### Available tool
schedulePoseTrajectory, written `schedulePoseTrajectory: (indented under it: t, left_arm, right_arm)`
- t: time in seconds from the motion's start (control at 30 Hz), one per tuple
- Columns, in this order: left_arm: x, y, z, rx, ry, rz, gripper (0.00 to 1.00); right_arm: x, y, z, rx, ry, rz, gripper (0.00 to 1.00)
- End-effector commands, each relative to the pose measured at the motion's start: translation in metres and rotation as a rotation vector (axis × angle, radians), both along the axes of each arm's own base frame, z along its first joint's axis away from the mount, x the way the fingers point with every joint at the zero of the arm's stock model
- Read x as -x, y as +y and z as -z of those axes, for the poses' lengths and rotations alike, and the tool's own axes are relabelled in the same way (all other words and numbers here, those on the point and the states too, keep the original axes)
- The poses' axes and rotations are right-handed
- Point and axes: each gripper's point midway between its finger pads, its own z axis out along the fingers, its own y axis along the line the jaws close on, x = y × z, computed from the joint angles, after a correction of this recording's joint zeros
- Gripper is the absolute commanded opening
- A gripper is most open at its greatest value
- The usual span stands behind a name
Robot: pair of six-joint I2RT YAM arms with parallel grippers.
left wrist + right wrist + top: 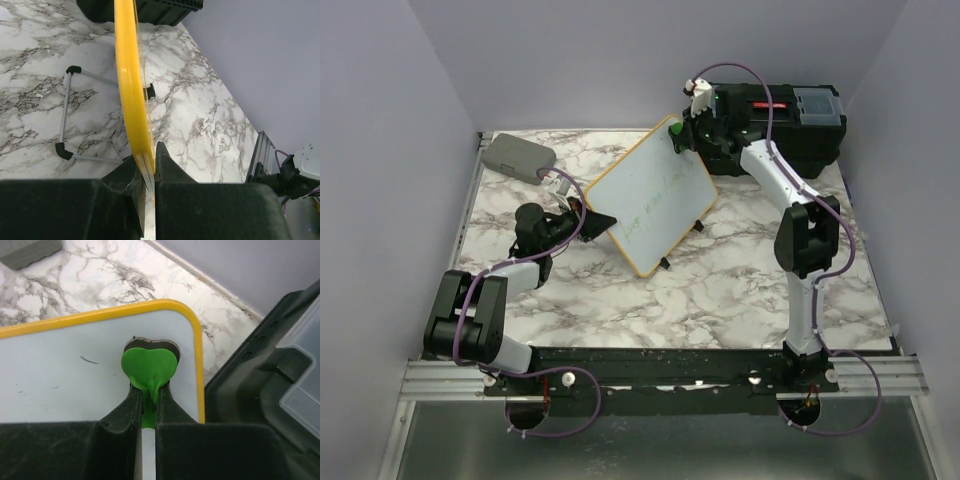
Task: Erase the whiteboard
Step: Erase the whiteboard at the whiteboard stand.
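At the whiteboard (652,195), left hand (148,157) grips its edge, right hand (149,390) a half-hidden eraser (149,365).

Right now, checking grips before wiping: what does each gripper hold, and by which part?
The left gripper clamps the whiteboard by its yellow frame edge. The right gripper clamps a green heart-shaped eraser by its narrow lower tip.

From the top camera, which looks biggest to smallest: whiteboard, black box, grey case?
Black box and whiteboard: they look about alike, so I can't rank them.
Smallest: grey case.
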Motion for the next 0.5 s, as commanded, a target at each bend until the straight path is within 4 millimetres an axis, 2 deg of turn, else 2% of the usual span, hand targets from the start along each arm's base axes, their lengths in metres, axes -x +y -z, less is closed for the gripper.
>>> schedulePoseTrajectory:
  t: [0.0, 0.17, 0.47]
  left_arm:
    - [0.026, -0.019, 0.001, -0.022, -0.045, 0.172, 0.0]
    - [0.025, -0.02, -0.001, -0.021, -0.048, 0.174, 0.0]
    - [0.025, -0.019, -0.001, -0.022, -0.049, 0.172, 0.0]
  right_arm:
    - [0.044, 0.052, -0.004, -0.036, 0.037, -0.183, 0.01]
    - [0.075, 0.081, -0.007, -0.033, 0.034, -0.252, 0.01]
    - [0.139, 0.12, 0.014, 0.005, 0.075, -0.312, 0.01]
